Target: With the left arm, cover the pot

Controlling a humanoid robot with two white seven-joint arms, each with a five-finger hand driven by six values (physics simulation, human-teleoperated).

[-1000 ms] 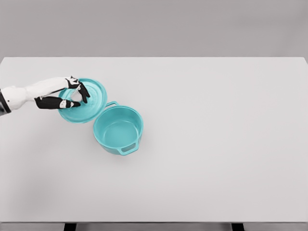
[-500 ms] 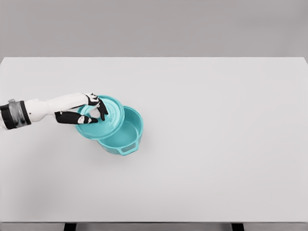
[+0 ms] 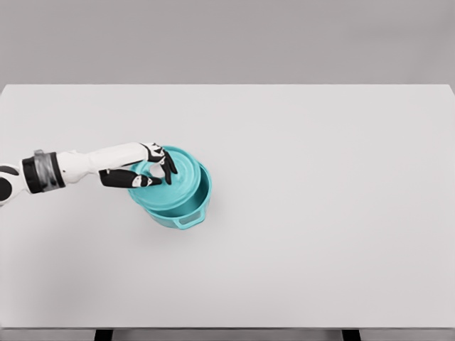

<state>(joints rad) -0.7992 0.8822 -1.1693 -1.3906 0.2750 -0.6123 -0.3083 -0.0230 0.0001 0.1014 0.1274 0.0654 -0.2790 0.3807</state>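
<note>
Teal lid (image 3: 174, 186) hung tilted over the pot (image 3: 186, 209), offset toward 10 o'clock | left robot hand (image 3: 151, 172) pinched its centre knob | looked rigid, glossy, probably slippery; knob the sensible hold | surface (image 3: 320, 213) white

lid (image 3: 173, 179) over pot (image 3: 186, 210), offset left; pot left of centre on table (image 3: 320, 213).

One arm (image 3: 78, 165) shows at the left of the frame, a slim white limb of smooth rounded segments. Near the left edge a grey ring sits beside a black band on the forearm. The left hand (image 3: 146, 169) has a white back and black fingers (image 3: 169, 170) with small white patches at the joints.
</note>
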